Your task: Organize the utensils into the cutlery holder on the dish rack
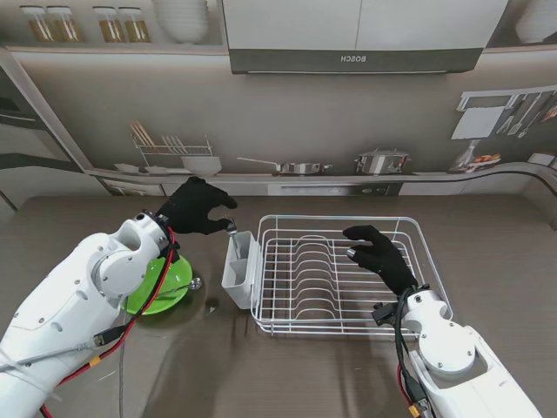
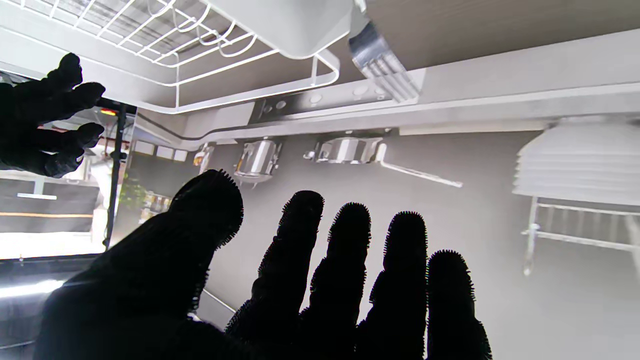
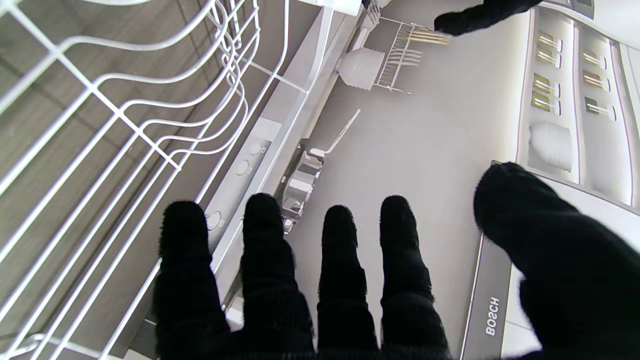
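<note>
From the stand, the left hand [image 1: 198, 207] hovers spread beside a fork [image 1: 231, 225] standing in the white cutlery holder [image 1: 238, 261] on the dish rack's [image 1: 339, 274] left edge; the right hand [image 1: 379, 254] hangs spread over the rack. The left wrist view shows its fingers [image 2: 345, 260] splayed, gripping nothing. The right wrist view shows fingers [image 3: 260, 250] apart and bare.

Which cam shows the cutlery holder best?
Stand view: the whole white cutlery holder hangs on the dish rack's left end, open top visible. Left wrist view catches only one corner of it. Right wrist view shows mostly rack wires, no clear holder.
</note>
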